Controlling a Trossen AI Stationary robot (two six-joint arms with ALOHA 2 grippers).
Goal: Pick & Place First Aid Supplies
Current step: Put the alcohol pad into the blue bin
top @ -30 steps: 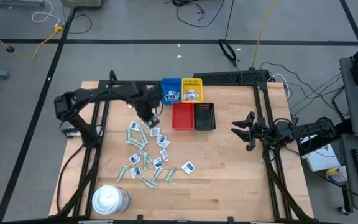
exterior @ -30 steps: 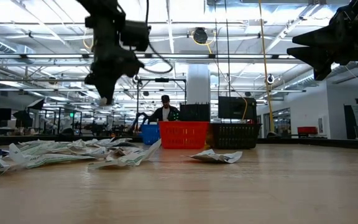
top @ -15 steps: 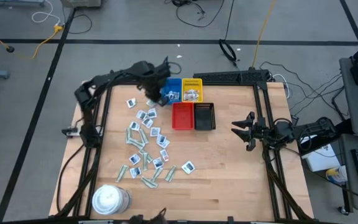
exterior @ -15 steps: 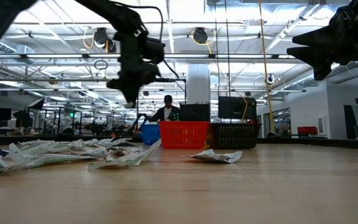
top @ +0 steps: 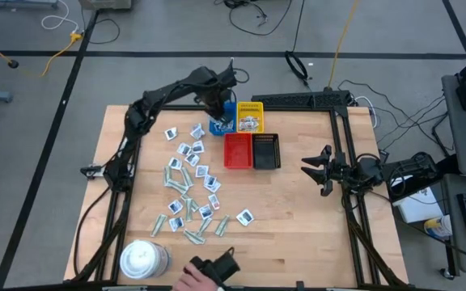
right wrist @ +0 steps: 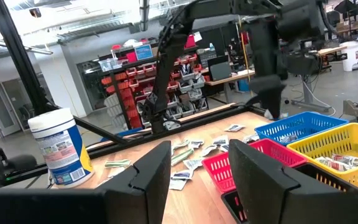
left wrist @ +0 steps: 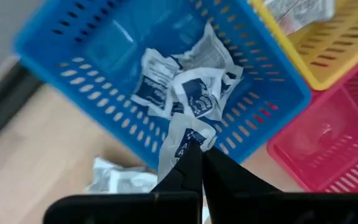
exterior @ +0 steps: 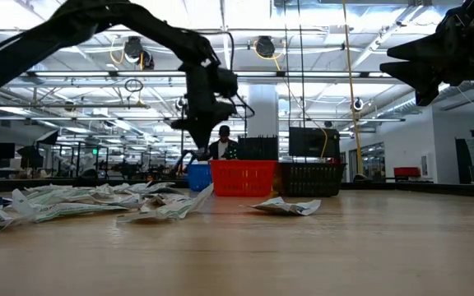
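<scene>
White packets (top: 191, 182) with dark-blue marks, some pale grey-green; trays blue (top: 222, 107), yellow (top: 251, 115), red (top: 237, 150), black (top: 266, 151).

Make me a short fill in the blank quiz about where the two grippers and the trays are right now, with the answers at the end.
1. The left gripper is shut on a white packet above the ____ tray.
2. The tray beside the blue one, in the same back row, is ____.
3. The right gripper hangs with its fingers ____, holding nothing.
4. The black tray sits next to the ____ tray.

Missing words: blue; yellow; open; red
</scene>
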